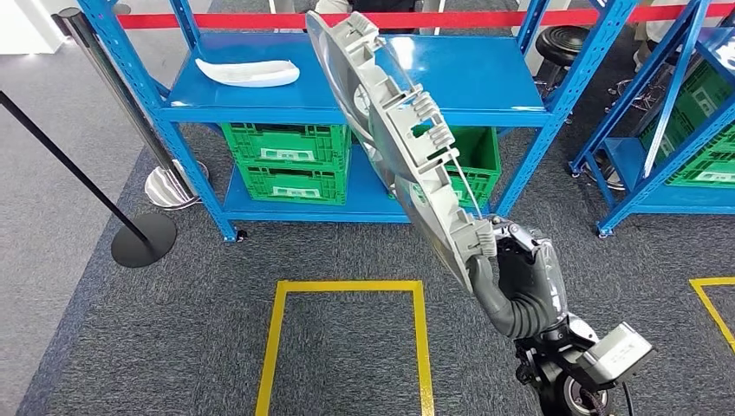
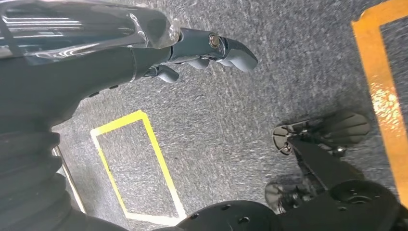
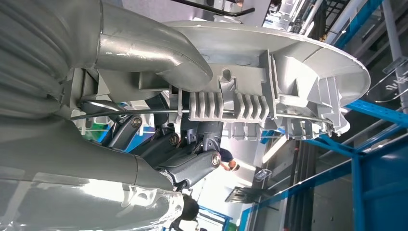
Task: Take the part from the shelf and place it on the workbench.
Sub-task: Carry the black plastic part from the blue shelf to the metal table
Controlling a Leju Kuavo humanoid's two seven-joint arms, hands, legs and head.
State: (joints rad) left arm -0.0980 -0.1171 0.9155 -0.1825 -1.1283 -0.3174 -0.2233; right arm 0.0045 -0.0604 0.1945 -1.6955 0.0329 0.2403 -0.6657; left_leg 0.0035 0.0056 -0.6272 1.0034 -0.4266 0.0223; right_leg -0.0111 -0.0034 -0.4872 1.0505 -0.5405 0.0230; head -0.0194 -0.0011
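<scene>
Leftmost, a black and a silver stanchion are seen on the grey carpet (image 1: 69, 260), beside a blue shelf (image 1: 485, 82). A white curved piece (image 1: 248, 72) is laid on the shelf's upper board at its left end, and green crates (image 1: 286, 160) are stacked on the lower board. A yellow taped rectangle (image 1: 347, 286) is marked on the carpet in front of the shelf. Further right, the part (image 1: 399, 130), a long grey moulded piece with ribs and a clear face, is held up off the shelf, tilted so that its far end is raised over the upper board. Its lower end is gripped by the right hand (image 1: 511, 269), the fingers (image 3: 192, 163) being wrapped round its ribbed edge and the thumb laid on its back. A second blue shelf (image 1: 659, 165) with green crates is seen at the far right. The left hand (image 2: 211, 48) is hung over the carpet, its fingers held out nearly straight, empty.
</scene>
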